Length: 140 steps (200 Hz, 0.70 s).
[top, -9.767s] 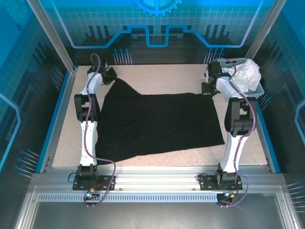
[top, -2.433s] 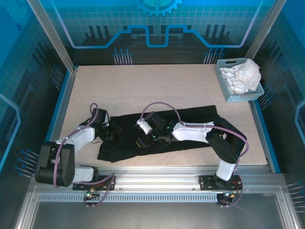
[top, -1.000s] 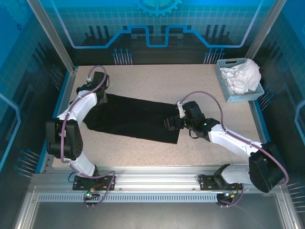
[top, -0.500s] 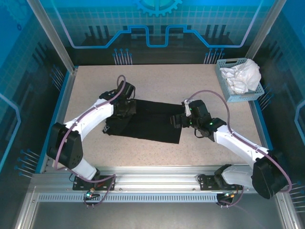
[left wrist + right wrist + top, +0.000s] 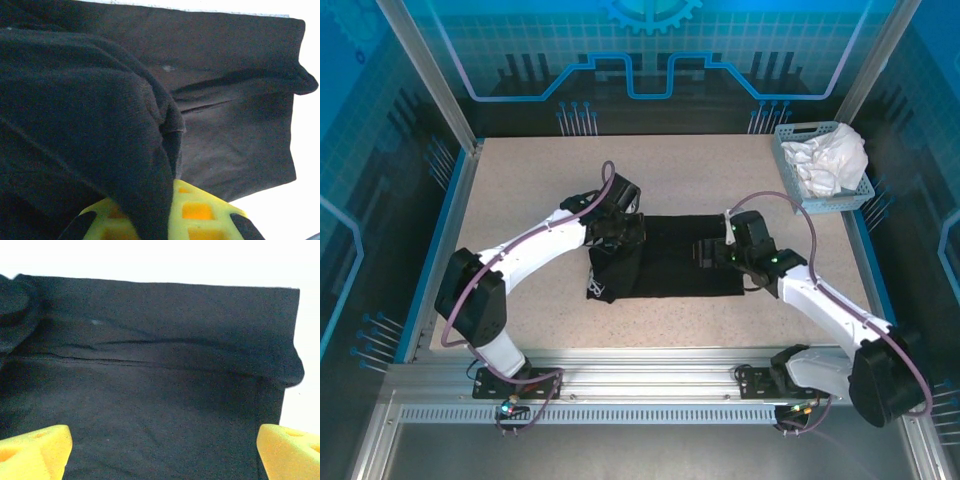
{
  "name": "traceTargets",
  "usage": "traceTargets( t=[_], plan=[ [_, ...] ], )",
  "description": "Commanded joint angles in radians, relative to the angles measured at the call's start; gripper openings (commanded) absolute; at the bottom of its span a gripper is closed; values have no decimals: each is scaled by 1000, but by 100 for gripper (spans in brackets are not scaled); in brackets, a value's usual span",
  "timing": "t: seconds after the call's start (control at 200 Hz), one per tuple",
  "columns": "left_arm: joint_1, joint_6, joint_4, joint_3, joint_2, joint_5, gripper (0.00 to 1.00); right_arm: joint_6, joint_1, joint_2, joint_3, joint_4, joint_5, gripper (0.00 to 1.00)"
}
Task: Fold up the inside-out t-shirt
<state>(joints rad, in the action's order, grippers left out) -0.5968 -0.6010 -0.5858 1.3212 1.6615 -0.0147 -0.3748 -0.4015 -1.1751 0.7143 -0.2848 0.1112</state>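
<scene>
black t-shirt [image 5: 670, 268] is mid-table [image 5: 520, 180], gathered into a rough rectangle with the long side running left-right. its left end is humped up and hanging in folds, the right part lies flat. small pale print [image 5: 598, 291] shows at the near-left corner.

left claw [image 5: 626, 229] is at the shirt's far-left end, clamped on a fold of fabric and holding it up off the rest. its wrist camera agrees: a thick roll of black cloth runs down into the left claw [image 5: 162, 215], pinched between the yellow fingers [image 5: 197, 212]. the rest of the t-shirt [image 5: 230, 100] lies flat beyond, with a crease across it and a curled corner on the right against the pale table.

right claw [image 5: 706, 250] is over the right half of the shirt, jaws spread wide, nothing between them. in its wrist camera the right claw [image 5: 160, 455] has its yellow fingertips [image 5: 32, 450] at the bottom corners of the view, with flat black t-shirt [image 5: 160, 370] spanning the gap and running ahead to a straight far edge. can't tell whether the tips touch the fabric or sit just above it.

both arms reach inward from the near edge, and the claws are near each other but apart.

far-right corner of the table: blue-grey basket [image 5: 786, 170] with a crumpled white cloth [image 5: 832, 155] inside, well apart from the shirt.
</scene>
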Motion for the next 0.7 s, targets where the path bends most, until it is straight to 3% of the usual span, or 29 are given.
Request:
traceTargets(
  t=[0.0,0.125,0.25,0.525,0.695],
  plan=[
    [5,4,-7,20,-7,24,0,-42,39,-74,3,-17,-117,93],
    [39,28,-28,-2,-44,28,0,-47,40,-183,53,-1,-219,86],
    [131,77,-66,-56,-133,28,0,-43,28,-221,75,11,-252,84],
    [477,195,-133,-166,-362,69,0,-43,4,-251,103,44,-272,85],
    [640,330,-183,-123,-363,214,0,-49,-23,-283,110,86,-278,86]
  ],
)
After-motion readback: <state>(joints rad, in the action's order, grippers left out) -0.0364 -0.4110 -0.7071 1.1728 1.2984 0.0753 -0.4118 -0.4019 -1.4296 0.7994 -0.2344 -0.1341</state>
